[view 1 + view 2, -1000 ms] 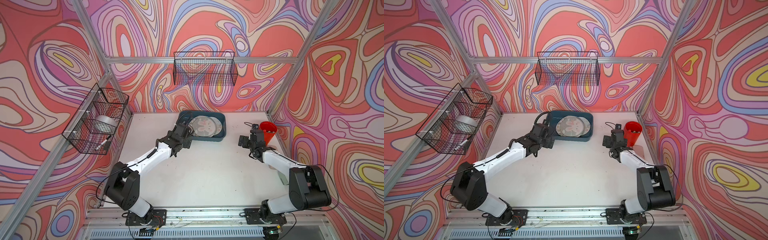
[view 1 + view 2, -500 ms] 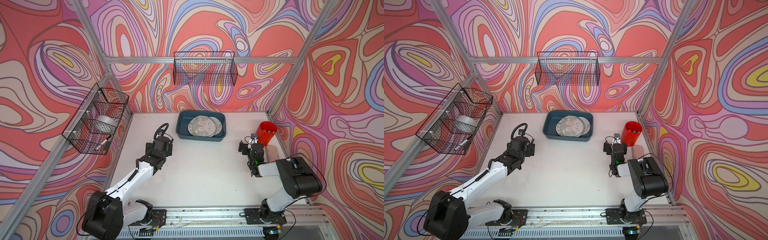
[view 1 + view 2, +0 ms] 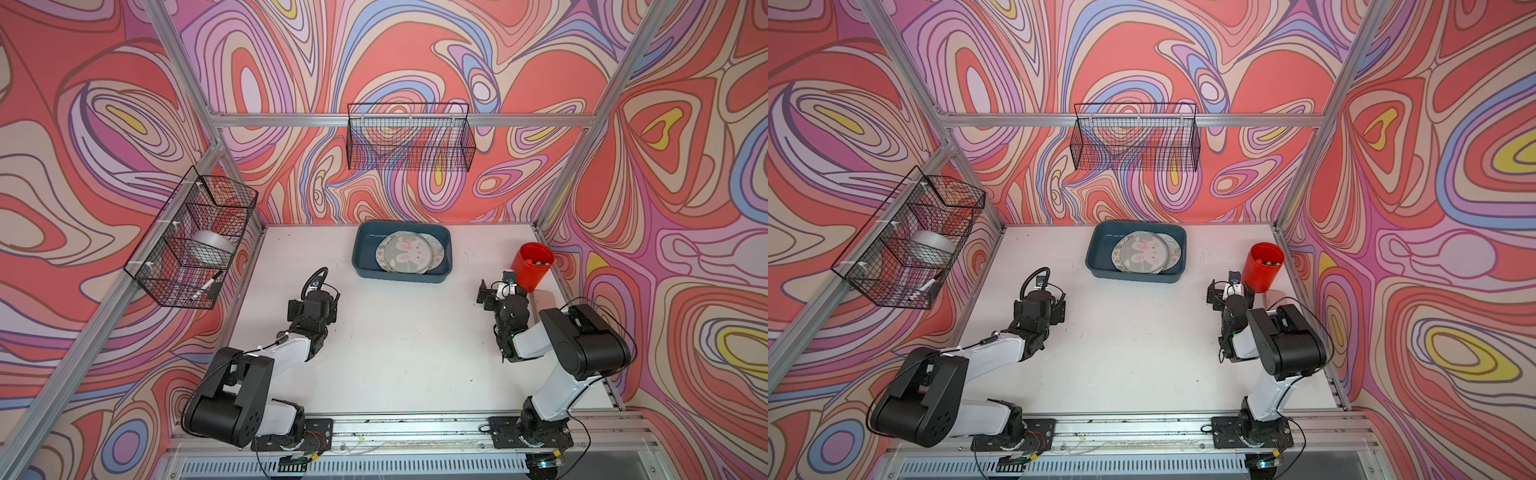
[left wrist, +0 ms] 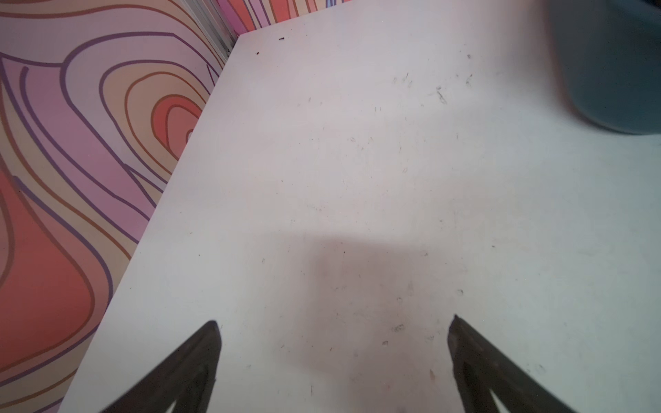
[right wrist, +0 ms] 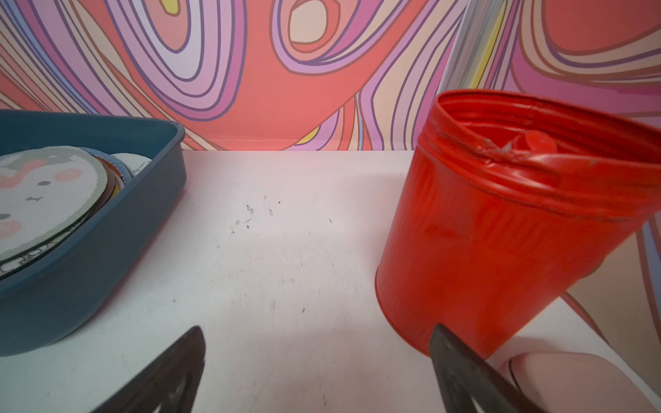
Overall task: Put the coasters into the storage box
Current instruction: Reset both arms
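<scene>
The dark teal storage box (image 3: 365, 249) (image 3: 1099, 248) stands at the back middle of the white table. Several coasters (image 3: 405, 257) (image 3: 1140, 258) lie stacked inside it, a rabbit-printed one on top. My left gripper (image 3: 313, 303) (image 3: 1040, 307) hovers open over bare table, in front and left of the box. In the left wrist view this gripper (image 4: 334, 321) holds nothing, and a corner of the box (image 4: 615, 71) shows. My right gripper (image 3: 500, 293) (image 5: 318, 328) is open and empty, close beside the red cup (image 5: 500, 232). The right wrist view also shows the box (image 5: 107, 250) and coasters (image 5: 43, 193).
The red cup (image 3: 534, 266) stands at the back right near the wall. A pale, flat, rounded piece (image 5: 572, 375) lies on the table just in front of it; what it is I cannot tell. Black wire baskets hang on the left wall (image 3: 195, 245) and back wall (image 3: 409, 139).
The left arm has drawn back toward the front. The left gripper left the box's left end and now sits over bare table. The right gripper stayed close to the cup. Both stayed open.
</scene>
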